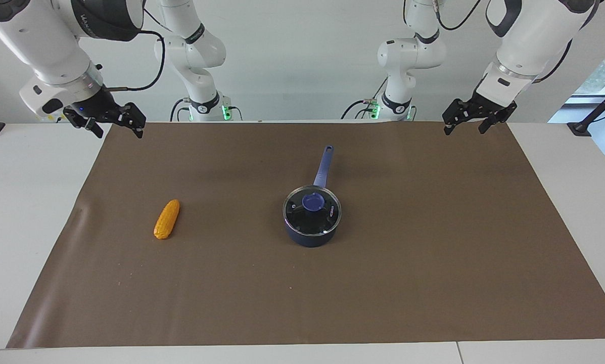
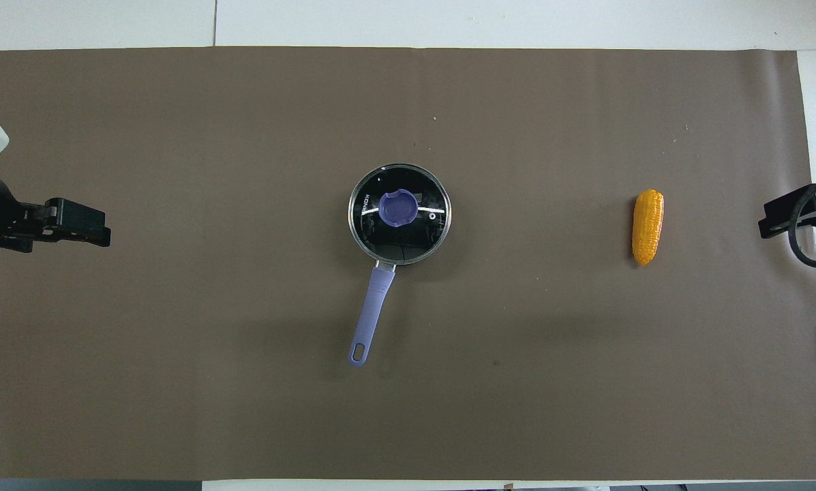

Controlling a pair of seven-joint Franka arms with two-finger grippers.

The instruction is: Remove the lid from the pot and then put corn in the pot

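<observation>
The dark blue pot stands in the middle of the brown mat, its light blue handle pointing toward the robots. The glass lid with a blue knob sits on the pot. In the overhead view the lid covers the pot, whose handle shows. The yellow-orange corn lies on the mat toward the right arm's end; it also shows in the overhead view. My left gripper and right gripper hang open and empty over the mat's two ends.
The brown mat covers most of the white table. Nothing else lies on it. In the overhead view the left gripper and the right gripper show at the mat's two ends.
</observation>
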